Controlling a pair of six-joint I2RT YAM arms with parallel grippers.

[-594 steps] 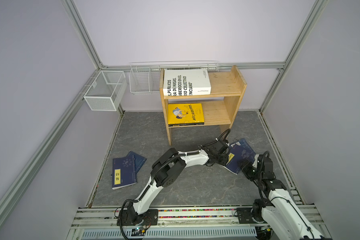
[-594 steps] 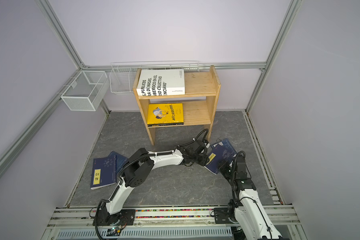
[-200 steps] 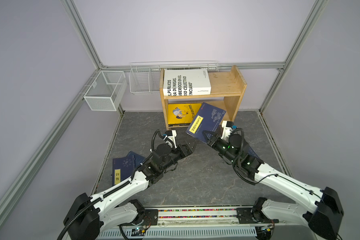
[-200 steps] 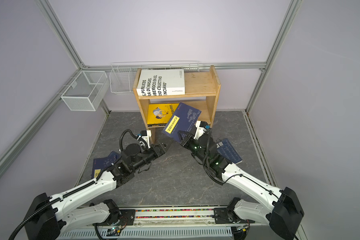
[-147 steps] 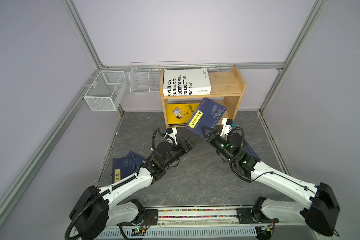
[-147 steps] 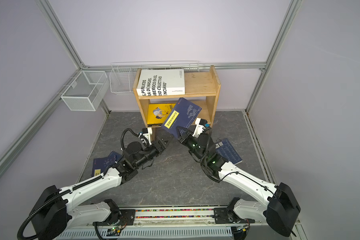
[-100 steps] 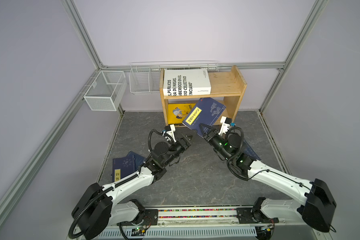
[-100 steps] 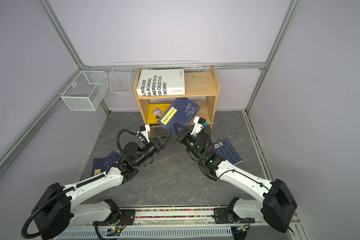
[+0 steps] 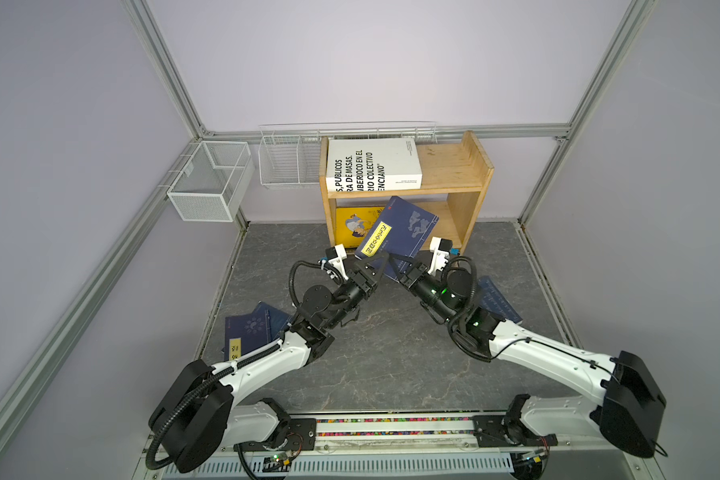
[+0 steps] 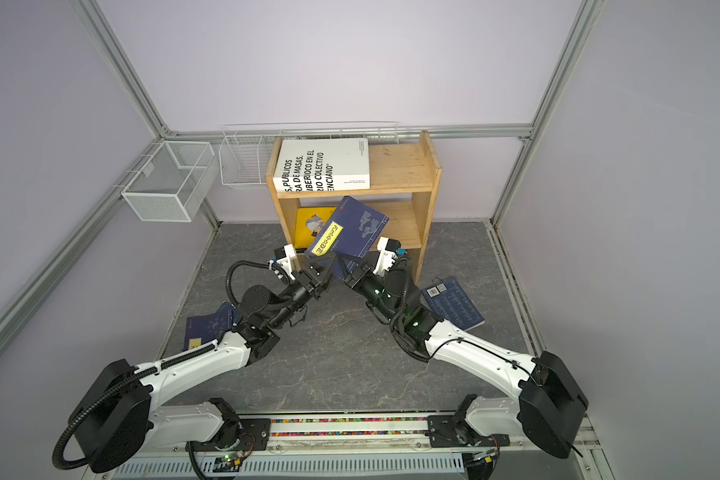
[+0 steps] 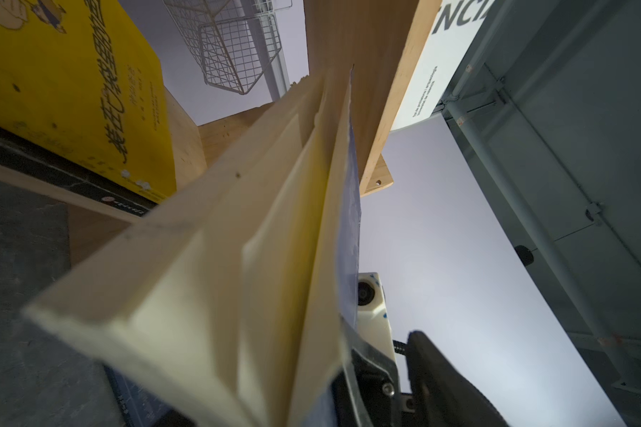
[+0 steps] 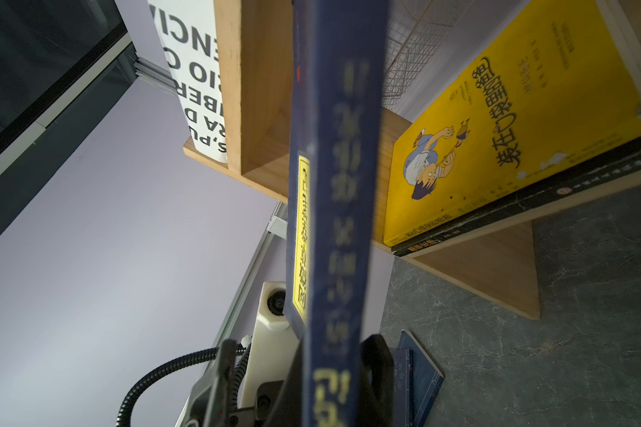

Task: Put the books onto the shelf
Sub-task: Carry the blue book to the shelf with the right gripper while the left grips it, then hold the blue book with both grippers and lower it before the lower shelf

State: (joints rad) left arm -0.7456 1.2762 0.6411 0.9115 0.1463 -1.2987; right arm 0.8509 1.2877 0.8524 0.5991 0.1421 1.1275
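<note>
I see shelf (image 9: 472, 172): white book (image 9: 375, 164) top, yellow book (image 9: 350, 224) below. Navy book (image 9: 404, 232) tilted, long axis shelfward; right gripper (image 9: 398, 269) clamps it, left gripper (image 9: 378, 262) half-open astride.

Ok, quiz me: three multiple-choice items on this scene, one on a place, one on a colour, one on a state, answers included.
1. On the shelf, the white book lies on: A) the lower tier B) the top tier C) a side panel.
2. The book lying on the black book is: A) yellow B) red C) green.
3. The raised navy book is: A) lying flat B) standing inside the shelf C) clamped in the right gripper.
Answers: B, it rests on the top board; A, the yellow book covers it; C, the jaws pinch its lower edge.
</note>
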